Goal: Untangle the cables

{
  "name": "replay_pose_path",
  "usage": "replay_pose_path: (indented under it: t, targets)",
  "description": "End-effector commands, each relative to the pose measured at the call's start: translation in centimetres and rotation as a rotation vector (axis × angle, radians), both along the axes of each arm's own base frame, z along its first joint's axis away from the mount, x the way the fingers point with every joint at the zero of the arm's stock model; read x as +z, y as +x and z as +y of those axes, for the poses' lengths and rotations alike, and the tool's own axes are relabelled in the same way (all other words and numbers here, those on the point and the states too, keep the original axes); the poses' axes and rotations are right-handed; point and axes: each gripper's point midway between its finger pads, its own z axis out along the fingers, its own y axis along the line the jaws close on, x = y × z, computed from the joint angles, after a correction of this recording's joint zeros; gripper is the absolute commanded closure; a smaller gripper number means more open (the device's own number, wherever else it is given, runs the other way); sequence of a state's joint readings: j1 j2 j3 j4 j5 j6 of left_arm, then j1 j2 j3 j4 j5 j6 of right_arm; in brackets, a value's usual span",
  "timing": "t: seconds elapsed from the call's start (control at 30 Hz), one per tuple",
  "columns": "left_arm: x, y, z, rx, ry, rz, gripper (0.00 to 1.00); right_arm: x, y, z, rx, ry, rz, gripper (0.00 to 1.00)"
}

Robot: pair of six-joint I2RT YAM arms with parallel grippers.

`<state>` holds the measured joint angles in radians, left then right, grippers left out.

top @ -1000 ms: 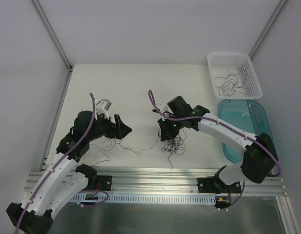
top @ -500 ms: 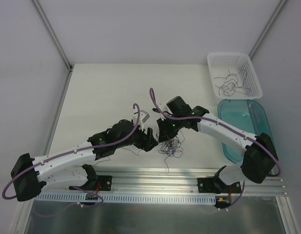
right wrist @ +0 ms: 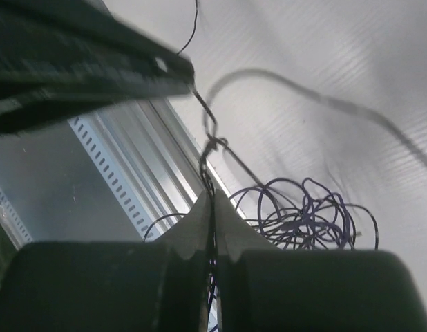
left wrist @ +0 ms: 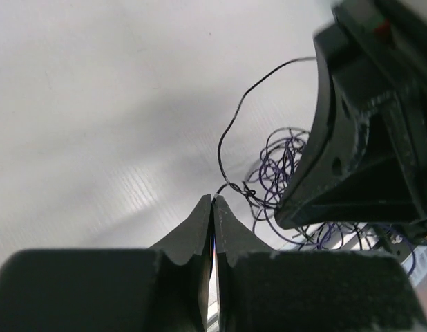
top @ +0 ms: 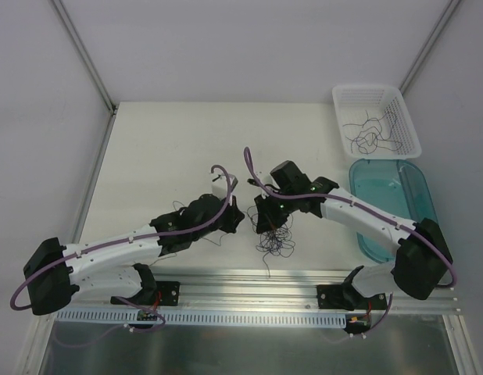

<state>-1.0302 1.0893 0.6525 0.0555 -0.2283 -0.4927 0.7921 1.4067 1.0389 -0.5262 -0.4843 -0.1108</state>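
Pale tabletop (top: pixel 163 141) fills the white-walled enclosure. The left claw (top: pixel 236 220) has swung in from the near left part of the tabletop toward the middle of the near edge. There it has gone from wide open to fully closed. In its wrist view the tips meet, and one thin strand runs straight into them beside a tiny knot, so it appears to have pinched that strand. Just to its right the cables (top: pixel 274 238) bunch as a curly dark wad close to the middle of the near edge, largely where they were. The right claw (top: pixel 266 221) stays clamped, with a strand coming out of its tips toward the left claw. With both claws apparently on one short stretch, the grasp looks done and the arms seem set to draw a strand free. At the far right corner a white basket (top: pixel 374 92) holds loose strands, with a blue tub (top: pixel 420 187) just nearer.
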Motion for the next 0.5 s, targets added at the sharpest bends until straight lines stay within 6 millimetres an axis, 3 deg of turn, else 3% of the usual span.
replay_pose_path:
  t: [0.0,0.27,0.33,0.47]
  targets:
    - [3.8,2.7,1.8,0.181,-0.127,-0.043,1.00,0.3,-1.5,-0.8,0.044,0.035,-0.015,0.99]
    - [4.4,6.4,5.7,0.369,-0.276,0.116,1.00,-0.5,-3.7,-3.3,0.094,0.038,-0.058,0.99]
    - [4.5,7.2,7.1,0.413,-0.264,0.122,1.00,-0.9,-2.8,-4.7,0.036,-0.013,-0.102,0.99]
    - [4.1,8.5,10.4,0.503,-0.214,0.141,1.00,0.2,-0.7,-7.3,-0.128,0.002,-0.150,0.99]
